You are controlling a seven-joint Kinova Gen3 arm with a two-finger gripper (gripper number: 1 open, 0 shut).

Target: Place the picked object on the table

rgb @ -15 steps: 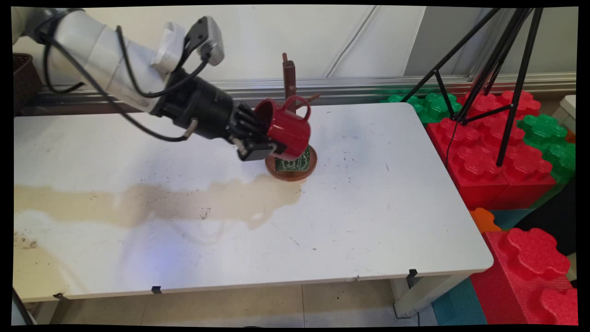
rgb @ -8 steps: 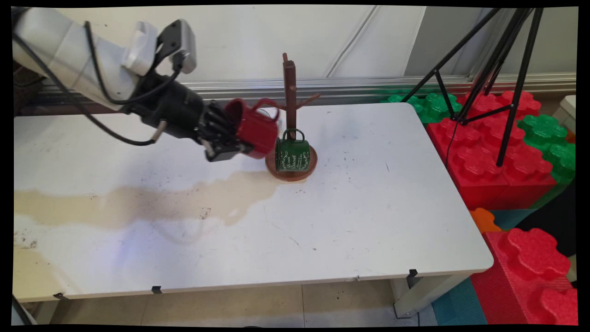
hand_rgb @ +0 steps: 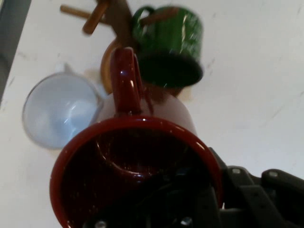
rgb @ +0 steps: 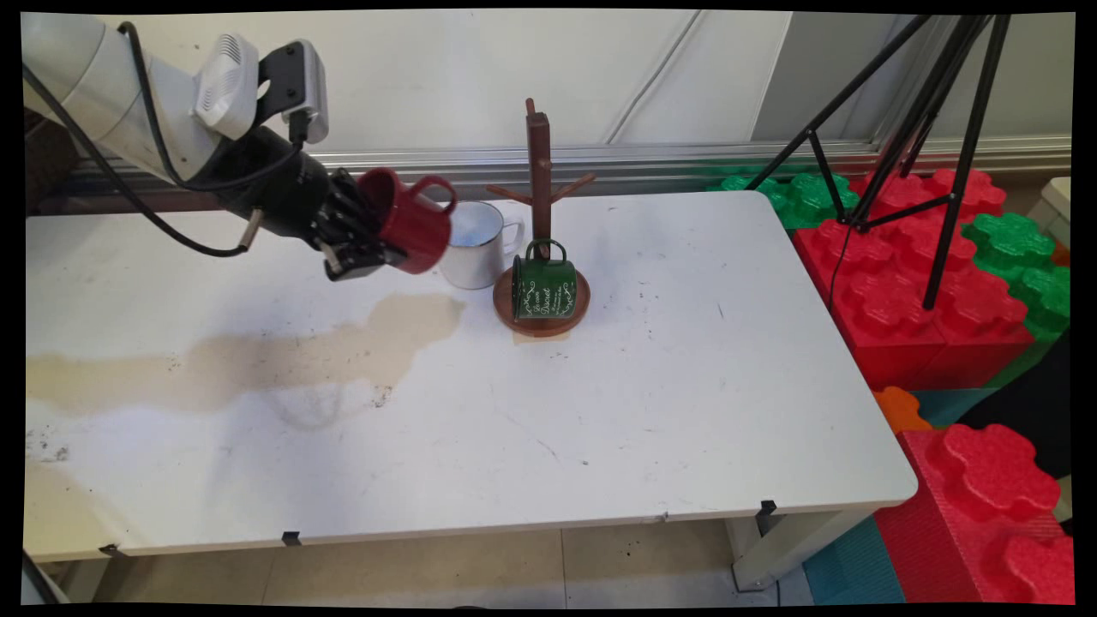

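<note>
The black gripper (rgb: 364, 257) is clamped on the rim of a red mug (rgb: 413, 221), one finger inside the cup and the other against its outer wall. It holds the mug off the table, tipped on its side, with the open mouth turned back toward the arm and the handle on top. In the hand view the mug (hand_rgb: 137, 161) fills the lower half of the picture, its dark inside facing the camera and its handle standing up along the top of the rim.

Just past the red mug, on its far side from the gripper, a white mug (rgb: 474, 244) stands upright on the table (rgb: 668, 386), with its handle pointing toward the mug tree. From the main view I cannot tell if the red mug touches it or only overlaps it. The hand view shows the white mug (hand_rgb: 61, 109) from above, pale bluish inside, off to the left of the red one.

Farther on again stands a brown wooden mug tree (rgb: 540, 184), with a round base and short pegs near the top. A green mug (rgb: 544, 287) with white lettering hangs by its handle from a low peg, resting down by the base.

Below the gripper the arm's tan shadow (rgb: 257, 364) runs across the tabletop toward the arm's side.

Well off beyond the table's far end are big red and green toy blocks (rgb: 926, 283) and a black tripod (rgb: 934, 128).
</note>
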